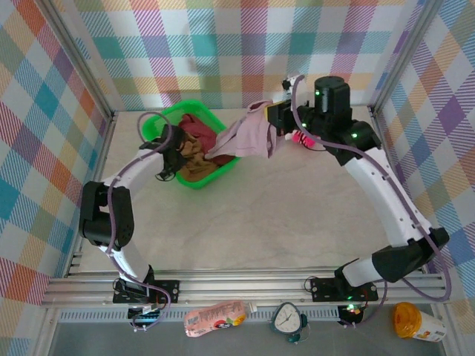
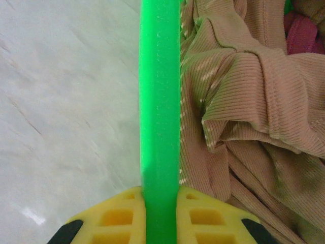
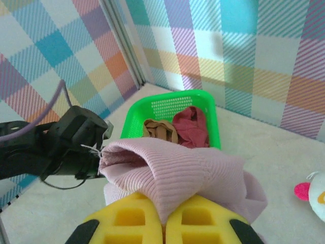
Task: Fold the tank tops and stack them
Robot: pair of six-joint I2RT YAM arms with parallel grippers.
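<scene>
Mauve-pink tank top (image 3: 172, 173) hangs by the green basket (image 1: 194, 107), pinched in the right gripper (image 3: 163, 216), fingers closed on cloth. Left gripper (image 2: 160, 201) clamps the basket rim. Tan-brown top (image 2: 254, 101) and maroon top (image 3: 192, 122) lie crumpled inside. Nothing folded or stacked yet.

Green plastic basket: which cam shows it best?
Right wrist: the green plastic basket sits large, inside visible, near edge behind the mauve-pink ribbed tank top. Top external has it small, partly under the left gripper and that top. Left wrist: close-up of its rim pinched in the left gripper.
</scene>
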